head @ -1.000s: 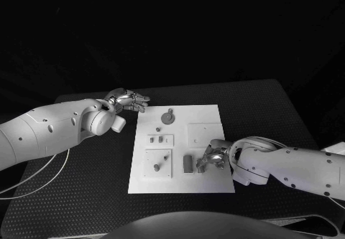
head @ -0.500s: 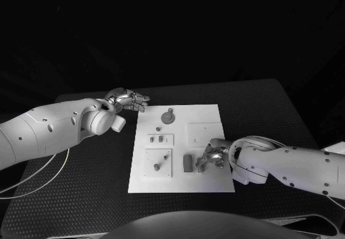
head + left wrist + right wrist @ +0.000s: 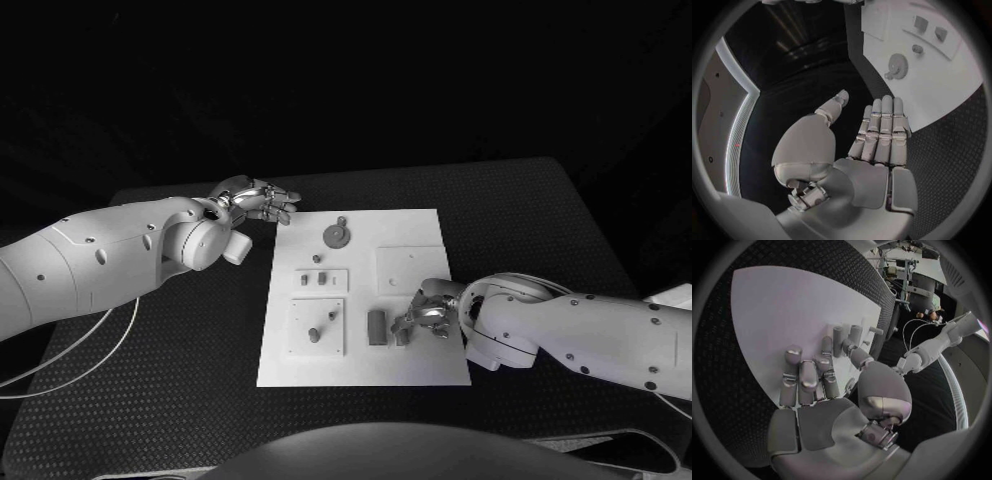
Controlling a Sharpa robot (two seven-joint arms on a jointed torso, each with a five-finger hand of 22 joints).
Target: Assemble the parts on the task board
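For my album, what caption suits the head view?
Right hand works at parts on the board; left hand hovers open beside it.

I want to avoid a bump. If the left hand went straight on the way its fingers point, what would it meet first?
Probably the task board: the left hand points at its near corner, the round grey part beyond. Its height above the table is unclear.
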